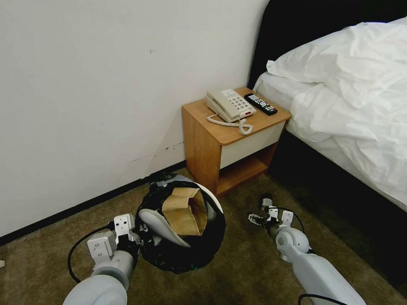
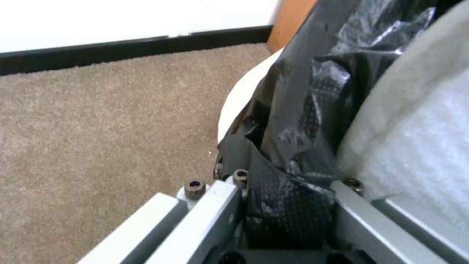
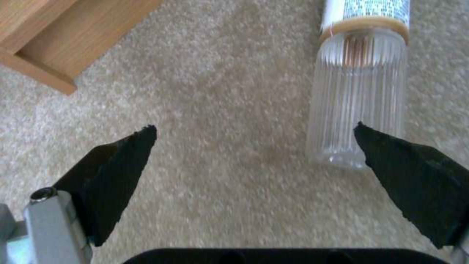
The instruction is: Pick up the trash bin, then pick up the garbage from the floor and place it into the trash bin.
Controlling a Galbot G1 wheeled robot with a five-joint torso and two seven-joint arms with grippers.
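Fingers of left gripper [image 2: 288, 216] clamp the trash bin [image 1: 169, 250] rim; right gripper [image 3: 254, 176] fingers spread, bottle [image 3: 359, 91] cut off.

My left gripper [image 2: 288, 220], matt grey metal with dark hex-socket bolts, pinches the crinkly, glossy black plastic liner of the round white plastic trash bin [image 1: 214, 199]. Inside it lie a creased, matt brown paper bag [image 1: 185, 210] and a soft white cloth slipper [image 1: 163, 227]. My right gripper [image 3: 254, 172] has rough, matt black rubbery fingertips [image 3: 122, 161]. Under them lies a clear ribbed plastic bottle [image 3: 359, 99], glossy, with a paper label. The beige carpet [image 3: 220, 110] is coarse and nubbly. The bedside cabinet [image 1: 203, 144] is smooth orange-brown wood veneer; the white bed sheets [image 1: 352, 84] are wrinkled cloth.
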